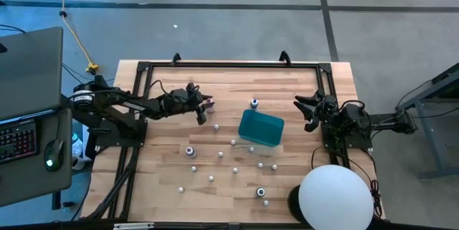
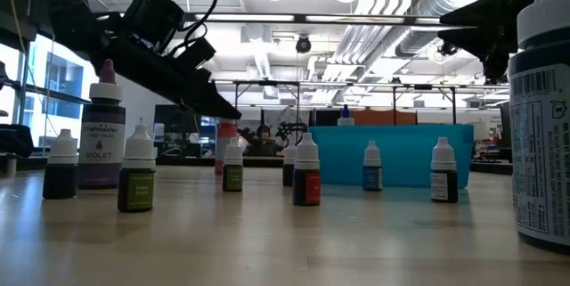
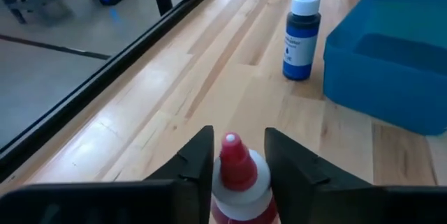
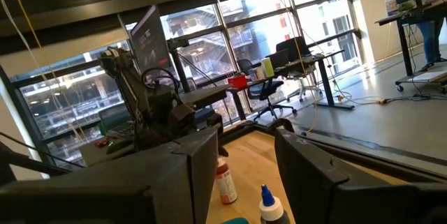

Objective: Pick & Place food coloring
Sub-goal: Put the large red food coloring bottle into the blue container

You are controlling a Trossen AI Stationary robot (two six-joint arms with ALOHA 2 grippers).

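The food coloring is a set of small bottles standing upright on the wooden table [image 1: 165, 187]. A red-topped bottle [image 3: 237, 175] stands between the fingers of my left gripper [image 1: 206, 108], which is shut on it left of the table's middle. A blue bottle [image 3: 302, 35] stands farther on, beside the teal box [image 1: 260, 128]. Several small whitish-capped bottles [image 1: 221, 155] dot the middle and near part. My right gripper [image 1: 310, 112] waits open at the right side, raised, with nothing between its fingers. My left gripper pinches the red-topped bottle between its two fingers, at the whitish shoulder just under the red cap [image 3: 241, 192]. The fingers come nearly level, slanting a little down, from the table's left. The bottle stands upright; its foot shows below the gripper.
A violet bottle [image 2: 104, 134] and small dark ones [image 2: 137, 179] stand left of the table's middle. A black frame rail [image 1: 229, 64] runs round the table. A white dome [image 1: 336, 198] sits at the near right corner.
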